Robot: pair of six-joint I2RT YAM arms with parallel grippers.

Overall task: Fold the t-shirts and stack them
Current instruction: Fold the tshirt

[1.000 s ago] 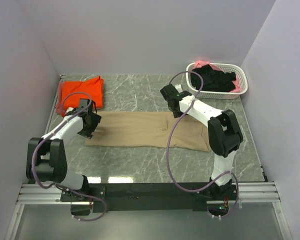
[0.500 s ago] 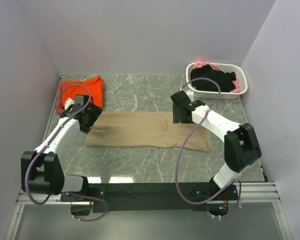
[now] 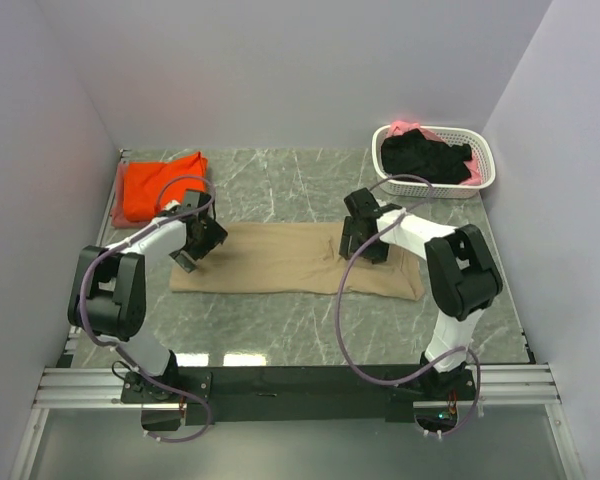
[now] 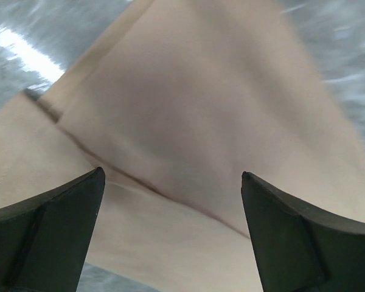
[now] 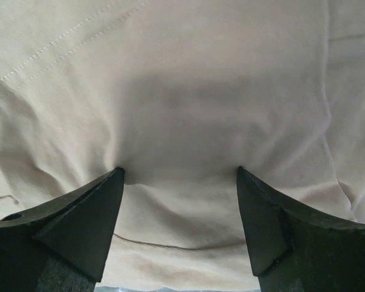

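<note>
Top external: tan t-shirt on green marble table; pale walls.

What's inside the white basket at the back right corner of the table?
The white basket holds a crumpled heap of black cloth, with pink cloth showing at the heap's edges. Anything beneath the heap is covered, so I cannot count the pieces.

No readable text, label, brand, number or sign appears anywhere in the top or either wrist view.
</note>
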